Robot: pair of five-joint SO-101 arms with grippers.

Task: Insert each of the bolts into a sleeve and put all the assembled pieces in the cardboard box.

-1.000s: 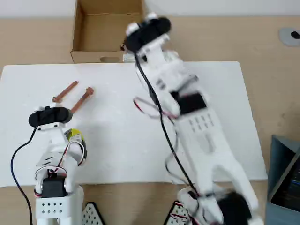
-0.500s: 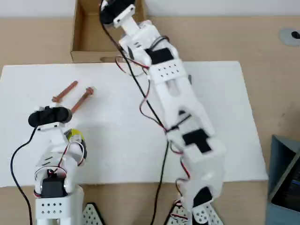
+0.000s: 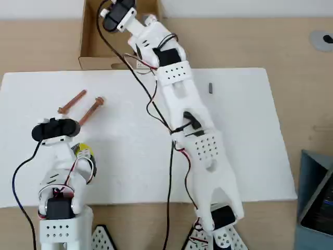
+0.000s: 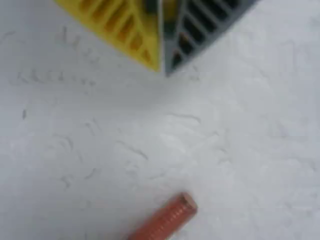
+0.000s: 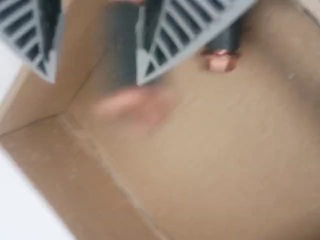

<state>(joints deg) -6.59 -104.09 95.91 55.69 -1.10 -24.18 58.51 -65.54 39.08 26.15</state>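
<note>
The step in hand looks like the drop-off. The right hand [image 5: 95, 77] hangs inside the cardboard box [image 3: 86, 44] with its jaws apart, apparently released. An assembled piece [image 5: 222, 56], a dark sleeve with a copper bolt head showing, sits just beside one finger [image 5: 170, 30] over the box floor; whether it touches that finger cannot be told. On the desk's white mat [image 3: 130, 156], two bare bolts [image 3: 72, 101] [image 3: 92, 110] lie side by side near the left hand [image 4: 161, 67], which is clenched on nothing. What seems a loose sleeve [image 3: 210, 88] lies well apart from them. Next, the right arm probably needs to lift clear of the box and go for that sleeve, while the left takes a bolt.
</note>
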